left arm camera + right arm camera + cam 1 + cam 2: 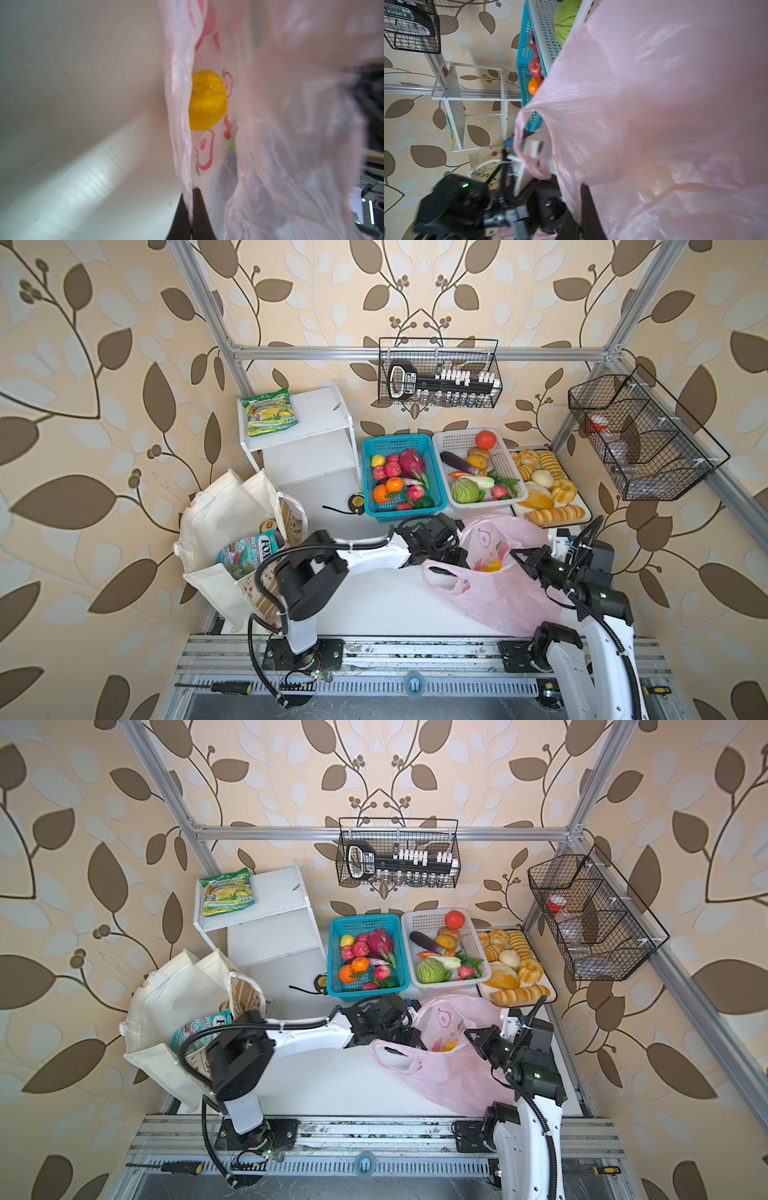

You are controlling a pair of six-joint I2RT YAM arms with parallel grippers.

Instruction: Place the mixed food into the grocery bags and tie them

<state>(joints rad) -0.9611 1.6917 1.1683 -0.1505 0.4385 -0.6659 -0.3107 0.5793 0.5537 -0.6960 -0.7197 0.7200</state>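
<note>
Pinching the thin, crinkled pink bag (503, 593) in our clenched left gripper (190, 193) and right gripper (577, 199), we see a smooth round yellow fruit (207, 99) inside it, on the white table (374, 605).

"FOX" is read in large white letters on the teal-red snack packet (245, 556), left of centre in a top view, inside the cream canvas tote (216, 510). "MINT BLOSSO" is made out beneath it (rest covered by the arm). Print on the green-yellow snack packet (270, 412), upper left of centre, is too small to be read. Labels on the black device (405, 379), upper centre, are not legible. On the pink plastic bag (204, 149) only red fruit outlines are seen, no letters. A red mark on the can (269, 525) is unreadable.
</note>
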